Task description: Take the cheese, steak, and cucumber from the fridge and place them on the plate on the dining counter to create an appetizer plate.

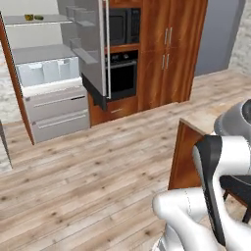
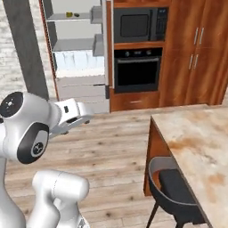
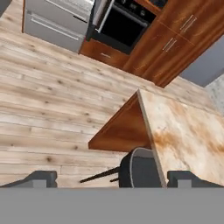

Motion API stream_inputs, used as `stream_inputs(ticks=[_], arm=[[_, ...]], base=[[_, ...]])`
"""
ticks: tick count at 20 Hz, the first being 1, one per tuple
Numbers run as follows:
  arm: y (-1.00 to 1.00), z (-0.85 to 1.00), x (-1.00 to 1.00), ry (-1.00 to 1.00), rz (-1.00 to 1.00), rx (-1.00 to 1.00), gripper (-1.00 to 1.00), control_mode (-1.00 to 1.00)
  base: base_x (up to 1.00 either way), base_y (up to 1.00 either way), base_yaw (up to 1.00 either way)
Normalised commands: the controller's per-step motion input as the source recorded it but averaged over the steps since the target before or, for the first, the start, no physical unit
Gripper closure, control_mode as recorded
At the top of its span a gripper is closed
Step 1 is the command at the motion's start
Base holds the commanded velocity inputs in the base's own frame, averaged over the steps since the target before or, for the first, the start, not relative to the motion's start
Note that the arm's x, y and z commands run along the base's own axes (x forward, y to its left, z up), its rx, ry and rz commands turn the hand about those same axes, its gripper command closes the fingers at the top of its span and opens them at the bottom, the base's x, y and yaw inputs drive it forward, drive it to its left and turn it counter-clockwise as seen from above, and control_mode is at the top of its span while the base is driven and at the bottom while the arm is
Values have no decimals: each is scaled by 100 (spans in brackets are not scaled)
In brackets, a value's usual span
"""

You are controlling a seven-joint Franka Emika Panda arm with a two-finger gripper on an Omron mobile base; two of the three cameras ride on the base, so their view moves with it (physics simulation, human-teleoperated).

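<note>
The fridge (image 1: 49, 105) (image 2: 75, 84) stands open across the wood floor, its door (image 1: 92, 44) swung out to the right. On its top shelf lie a small yellow chunk, the cheese (image 1: 28, 17) (image 2: 69, 14), and beside it a dark green piece, the cucumber (image 1: 38, 17) (image 2: 77, 14). The steak and the plate are out of view. My gripper (image 3: 114, 179) is open, far from the fridge, hovering above the open floor left of the dining counter (image 3: 183, 131) (image 2: 196, 142) (image 1: 196, 122). Its fingertips (image 3: 41, 177) stand wide apart with nothing between them.
A black chair (image 2: 173, 187) (image 3: 138, 168) is tucked at the counter's near end. A black wall oven (image 1: 122, 73) (image 2: 137, 71) and microwave (image 2: 136, 24) sit in wood cabinets right of the fridge. Open wood floor (image 1: 98, 162) lies between me and the fridge.
</note>
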Motion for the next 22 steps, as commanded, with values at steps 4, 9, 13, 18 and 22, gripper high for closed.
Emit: stream_inputs(ticks=[4, 9, 13, 18, 22], arm=[[0, 0, 0, 0, 0, 0, -100, 100], [0, 0, 0, 0, 0, 0, -100, 100], [0, 0, 0, 0, 0, 0, -100, 100], [0, 0, 0, 0, 0, 0, -100, 100], [0, 0, 0, 0, 0, 0, -100, 100]], base=[[45, 75, 59], [96, 28, 36], [100, 0, 14], [100, 0, 6], [100, -14, 8]])
